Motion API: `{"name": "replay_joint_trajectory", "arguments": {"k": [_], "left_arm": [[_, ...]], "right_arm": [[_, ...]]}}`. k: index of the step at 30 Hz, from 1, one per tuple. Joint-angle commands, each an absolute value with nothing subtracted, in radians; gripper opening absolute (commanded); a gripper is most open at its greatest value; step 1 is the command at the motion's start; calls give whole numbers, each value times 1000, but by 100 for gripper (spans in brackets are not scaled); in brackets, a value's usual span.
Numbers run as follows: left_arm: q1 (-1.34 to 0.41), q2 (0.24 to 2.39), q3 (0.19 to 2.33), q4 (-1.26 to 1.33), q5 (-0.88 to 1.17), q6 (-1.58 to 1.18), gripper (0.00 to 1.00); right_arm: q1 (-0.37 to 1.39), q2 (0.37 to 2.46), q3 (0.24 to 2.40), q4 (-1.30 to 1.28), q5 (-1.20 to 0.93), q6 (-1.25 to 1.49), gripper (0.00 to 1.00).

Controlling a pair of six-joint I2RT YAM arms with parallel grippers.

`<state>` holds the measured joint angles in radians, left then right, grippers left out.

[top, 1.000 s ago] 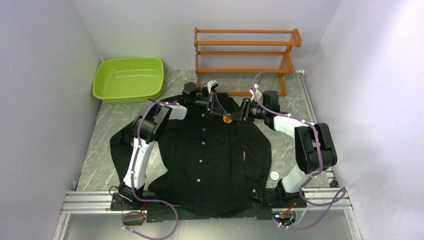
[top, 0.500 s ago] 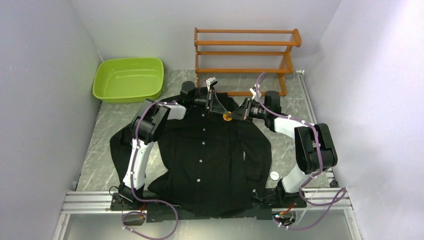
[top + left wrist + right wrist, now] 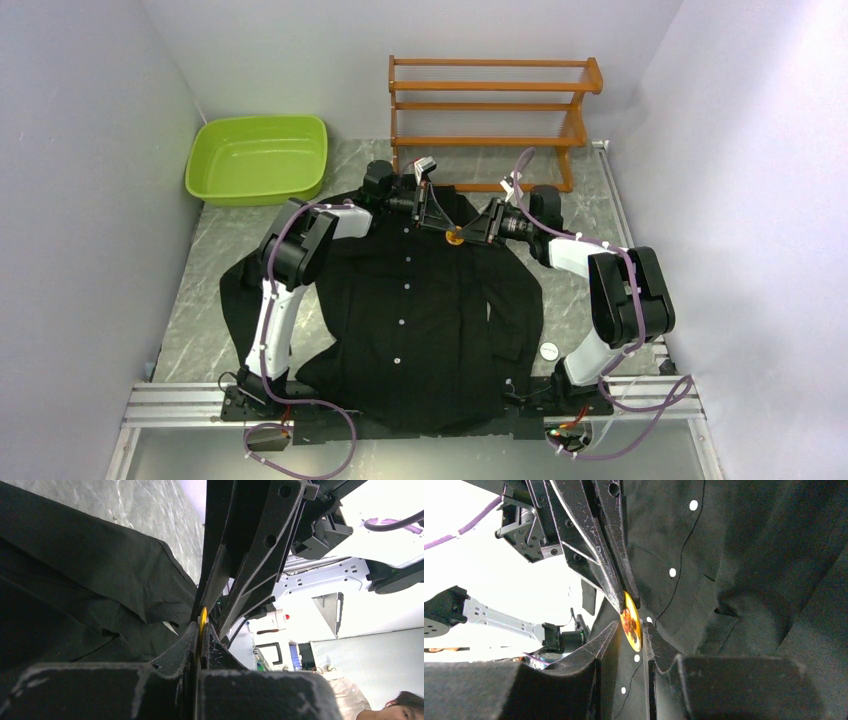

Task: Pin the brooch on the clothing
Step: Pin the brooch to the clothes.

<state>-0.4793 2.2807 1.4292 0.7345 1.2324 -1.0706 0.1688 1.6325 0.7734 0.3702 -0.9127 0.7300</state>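
Note:
The black shirt (image 3: 420, 320) lies flat on the table, collar at the far end. The brooch (image 3: 455, 237) is a small orange-amber disc held above the shirt's upper right chest, beside the collar. My left gripper (image 3: 447, 230) is shut on it. In the left wrist view its fingertips (image 3: 190, 635) pinch the brooch's yellow edge (image 3: 203, 616). My right gripper (image 3: 464, 236) meets it from the right and is open. In the right wrist view the brooch (image 3: 631, 622) stands between my right gripper's (image 3: 631, 627) parted fingers, close to the right one, with the shirt (image 3: 734, 555) behind.
A green basin (image 3: 258, 158) stands at the back left. A wooden rack (image 3: 490, 105) stands at the back, just behind both grippers. A small white round object (image 3: 549, 350) lies on the table right of the shirt. A metal rail (image 3: 180, 400) runs along the near edge.
Both grippers have shifted only slightly by the collar. The brooch stays between them in the same spot.

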Motion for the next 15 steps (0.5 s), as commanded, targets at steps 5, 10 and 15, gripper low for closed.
{"name": "replay_joint_trajectory", "arguments": {"k": [5,10,15], "left_arm": [[-473,2238,1445,759,1211,-1051,3],[-469,2242,1448,829,1218,-1105,3],[-469,2239,1447,845,1217,-1116,3]], "right_arm": [[168,1599,751,504,-989,811,34],[169,1598,724,520,-978,825,51],[170,1620,711,606,-991,886,40]]}}
